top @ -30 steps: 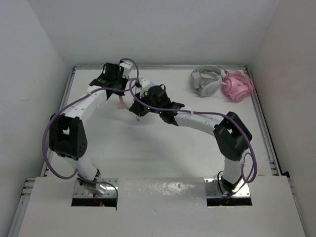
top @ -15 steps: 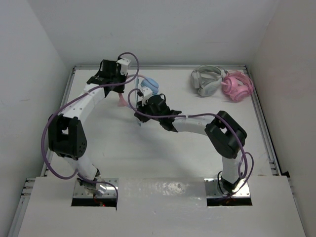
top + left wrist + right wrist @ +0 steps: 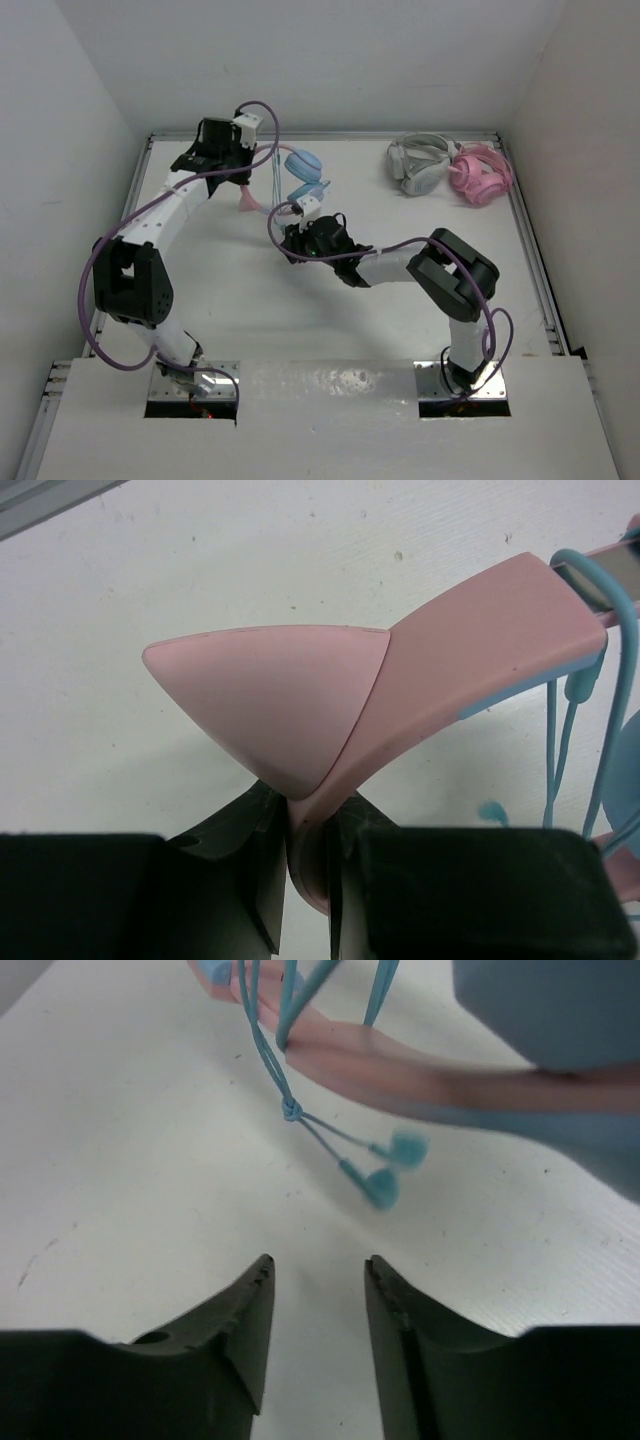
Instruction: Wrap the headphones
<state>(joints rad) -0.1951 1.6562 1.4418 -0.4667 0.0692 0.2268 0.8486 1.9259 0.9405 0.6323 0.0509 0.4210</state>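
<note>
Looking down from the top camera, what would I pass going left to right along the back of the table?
left gripper → headphones with blue cups → grey-white headphones → all-pink headphones

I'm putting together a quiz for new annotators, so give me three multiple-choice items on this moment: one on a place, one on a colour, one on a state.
1. Where do the grey-white headphones and the all-pink headphones lie?
A) at the far right of the table
B) at its near left edge
C) between the arm bases

2. What colour is the thin cable?
A) black
B) light blue
C) pink

3. How is the right hand?
A) shut on the cable
B) shut on the headband
C) open, holding nothing

Key:
1 A, the top view shows them side by side at the far right.
2 B, both wrist views show light blue strands.
3 C, its fingers stand apart over bare table, while the left hand grips the pink headband.
</note>
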